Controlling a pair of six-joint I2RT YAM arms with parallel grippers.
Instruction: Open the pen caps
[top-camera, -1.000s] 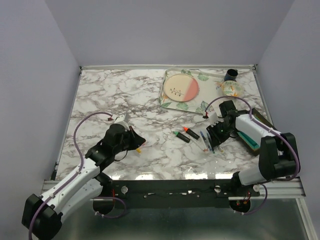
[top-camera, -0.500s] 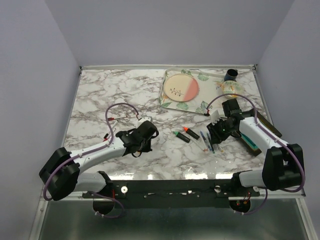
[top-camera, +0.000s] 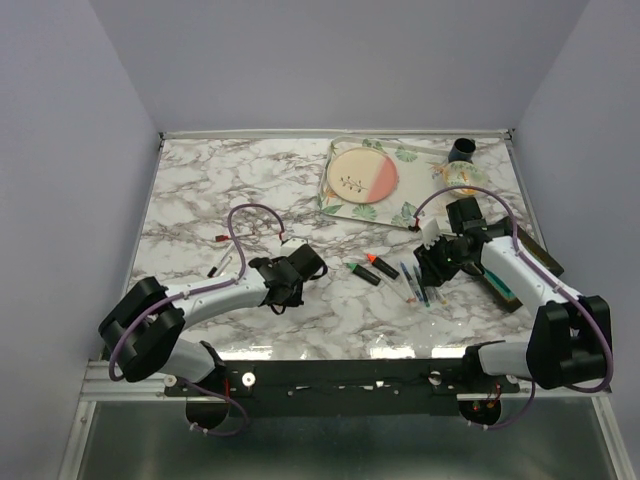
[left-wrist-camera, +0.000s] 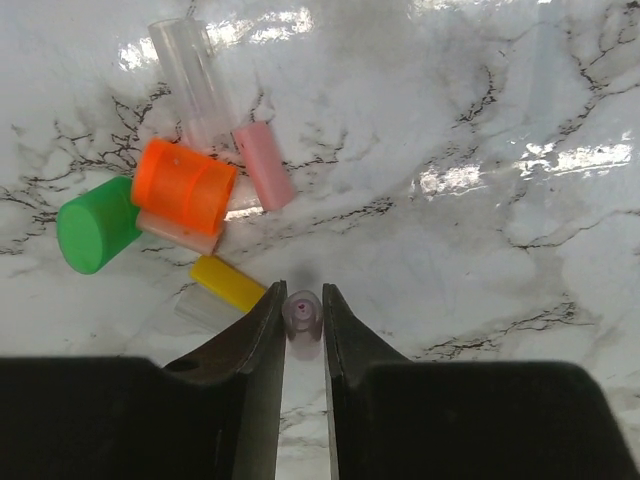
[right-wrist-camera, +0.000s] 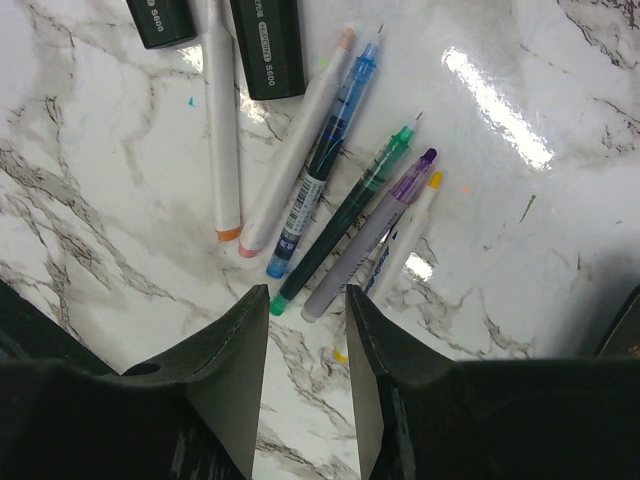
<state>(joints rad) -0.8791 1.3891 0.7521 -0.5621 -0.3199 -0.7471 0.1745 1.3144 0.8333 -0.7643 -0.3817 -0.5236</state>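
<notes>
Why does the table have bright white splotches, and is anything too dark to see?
Left wrist view: lamp glare on the glossy table, coloured caps sharp, the fingers just black shapes. Right wrist view: a white glare streak beside the pens. Top view: even light, a shiny band along the table's near edge, pens tiny.

Orange cap (left-wrist-camera: 185, 186), green cap (left-wrist-camera: 97, 224), yellow cap (left-wrist-camera: 229, 283); white marble table (left-wrist-camera: 500, 100) (grey-veined)
</notes>
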